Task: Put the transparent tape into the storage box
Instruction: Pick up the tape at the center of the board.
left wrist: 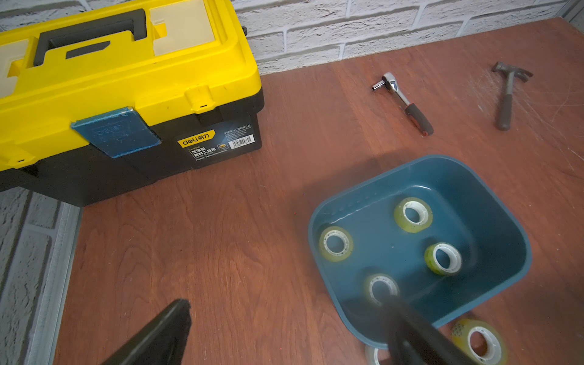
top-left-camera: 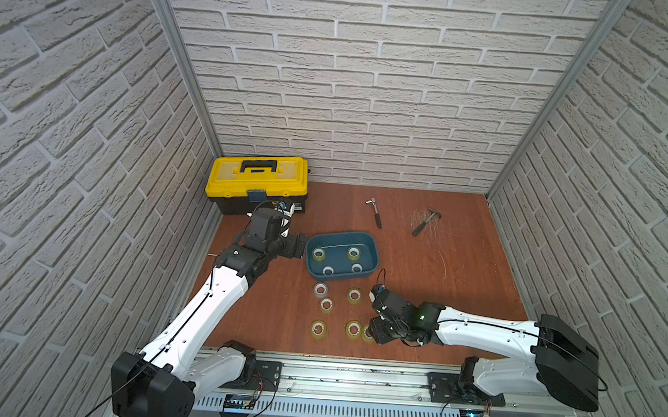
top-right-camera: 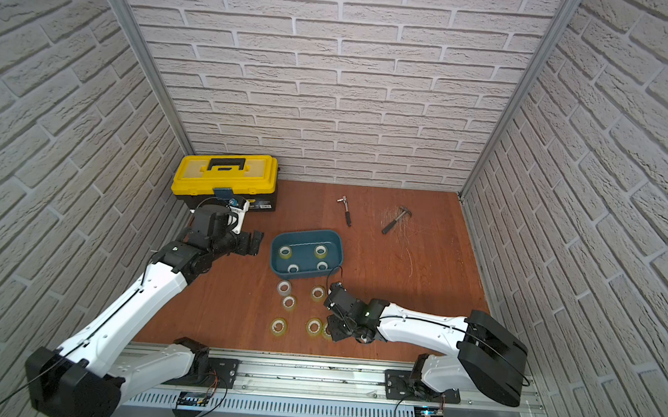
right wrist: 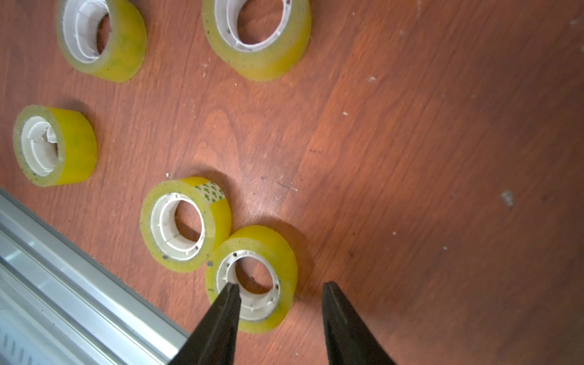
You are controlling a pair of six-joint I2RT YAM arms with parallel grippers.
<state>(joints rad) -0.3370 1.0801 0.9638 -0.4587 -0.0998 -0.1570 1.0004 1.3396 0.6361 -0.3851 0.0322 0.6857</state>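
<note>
1. right gripper (right wrist: 280, 284) is hovering low at the bottom centre of the right wrist view. Its jaws are part open and gripping nothing.
2. 1 finger is sitting over the core hole of the nearest tape roll (right wrist: 252, 278), and the other is outside its wall.
3. that roll is lying flat on the table (top-left-camera: 459, 284), tight against a neighbour roll (right wrist: 185, 222); touching or not, cannot tell.
4. 6 loose rolls (top-left-camera: 326, 305) are lying in the lower centre of both top views, counting those 2.
5. storage box (top-left-camera: 340, 234) is sitting mid-frame just above them, holding 4 boxed rolls (top-left-camera: 353, 253), all flat.
6. left gripper (top-left-camera: 300, 245) is hanging just left of the box, jaws wide apart and empty.
7. toolbox (top-left-camera: 259, 173), ratchet (top-left-camera: 375, 214) and hammer (top-left-camera: 425, 222) are lying further up the frame.
8. progress looks like 4 of 10 in and 6 left, with the grasp not yet closed.
</note>
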